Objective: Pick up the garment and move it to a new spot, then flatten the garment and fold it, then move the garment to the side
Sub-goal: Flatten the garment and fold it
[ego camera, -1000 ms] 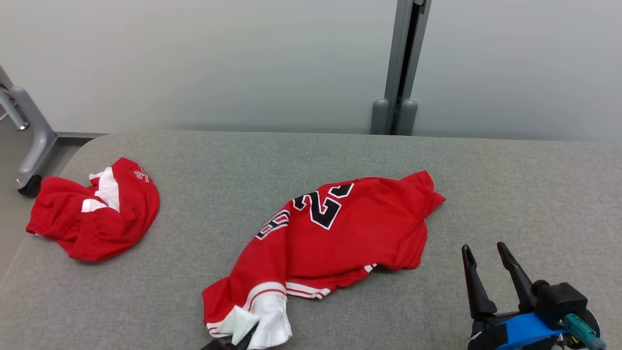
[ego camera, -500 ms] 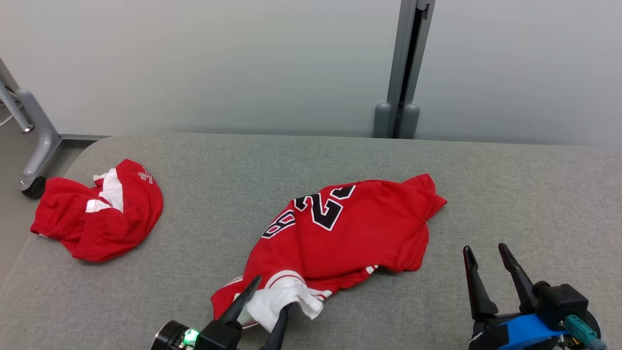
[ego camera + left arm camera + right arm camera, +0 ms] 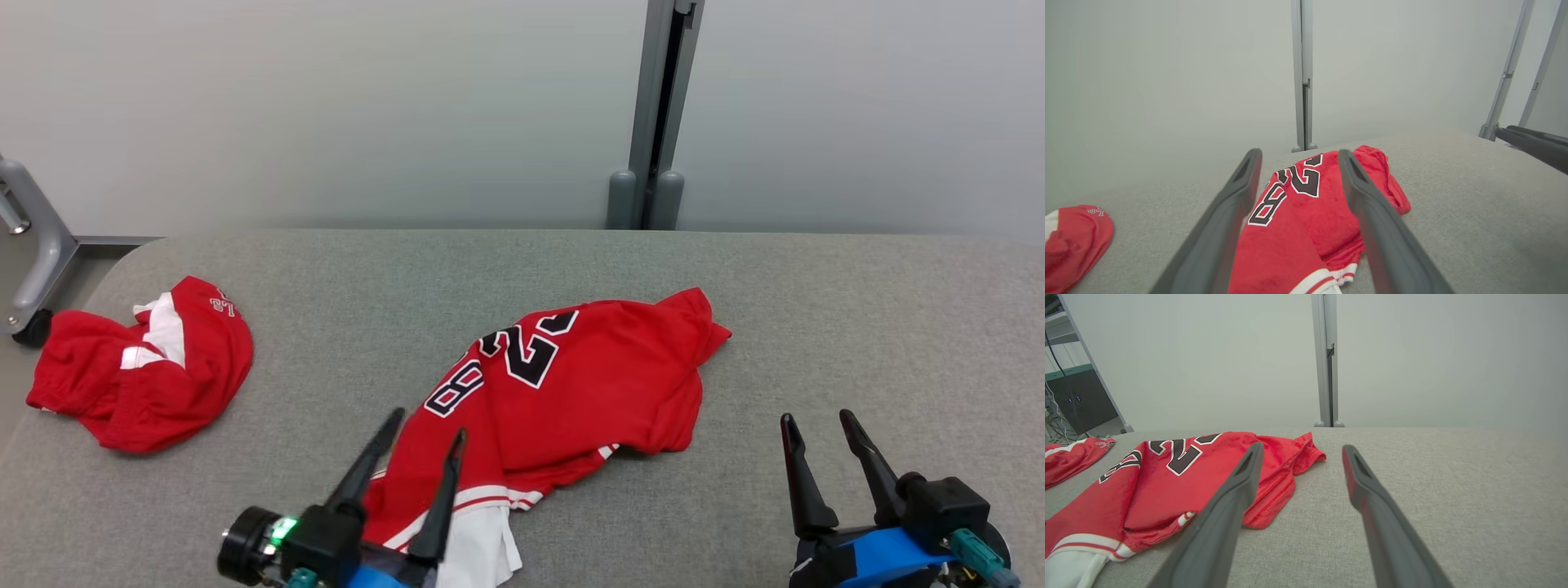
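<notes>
Red jersey (image 3: pixel 571 384) released: left tool (image 3: pixel 429 422), pinching the white hem (image 3: pixel 482 555) a second ago, now spread above it; right tool (image 3: pixel 816 416) spread, idle. Move step looks done; flattening next

Head view downward, wrist views low, forward — sharing garment (image 3: pixel 571 392)

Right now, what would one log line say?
jersey: crumpled on table | left gripper: open, above its near end | right gripper: open, apart from it | other red garment: table's left end
</notes>
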Controlling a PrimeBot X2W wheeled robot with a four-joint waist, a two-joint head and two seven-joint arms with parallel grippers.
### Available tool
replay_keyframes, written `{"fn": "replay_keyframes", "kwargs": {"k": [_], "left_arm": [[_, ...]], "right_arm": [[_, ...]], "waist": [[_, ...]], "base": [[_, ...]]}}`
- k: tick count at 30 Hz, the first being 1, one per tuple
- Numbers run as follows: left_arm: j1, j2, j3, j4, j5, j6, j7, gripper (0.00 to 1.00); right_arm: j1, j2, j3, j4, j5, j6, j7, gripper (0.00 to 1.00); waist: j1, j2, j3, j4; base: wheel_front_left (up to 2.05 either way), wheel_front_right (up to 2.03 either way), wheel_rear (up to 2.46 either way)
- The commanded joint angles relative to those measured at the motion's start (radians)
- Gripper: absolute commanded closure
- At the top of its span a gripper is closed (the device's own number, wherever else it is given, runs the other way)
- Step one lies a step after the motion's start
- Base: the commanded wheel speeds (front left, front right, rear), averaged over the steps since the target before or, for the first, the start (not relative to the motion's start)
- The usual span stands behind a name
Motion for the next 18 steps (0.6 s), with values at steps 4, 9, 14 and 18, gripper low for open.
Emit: {"fn": "replay_keyframes", "kwargs": {"k": [4,9,14,18], "left_arm": [[-0.018,0.005,0.061,0.009,-0.027,0.033,-0.020,0.00],[-0.007,0.022,0.162,0.026,-0.061,0.073,-0.037,0.00],[0.023,0.034,0.260,0.036,-0.086,0.104,-0.043,0.00],[0.049,0.022,0.325,0.025,-0.081,0.120,-0.044,0.00]], "right_arm": [[-0.008,-0.004,-0.007,0.007,-0.006,0.000,-0.006,0.00],[-0.006,-0.004,-0.012,0.010,-0.013,0.000,-0.006,0.00],[-0.006,-0.004,-0.015,0.012,-0.016,0.000,-0.007,0.00],[-0.005,-0.004,-0.016,0.016,-0.020,0.000,-0.007,0.00]], "waist": [[0.0000,0.0000,0.000,-0.012],[0.0000,0.0000,0.000,-0.026],[0.0000,0.0000,0.001,-0.036],[0.0000,0.0000,0.001,-0.041]], "base": [[0.00,0.00,0.00],[0.00,0.00,0.00],[0.00,0.00,0.00],[0.00,0.00,0.00]]}}
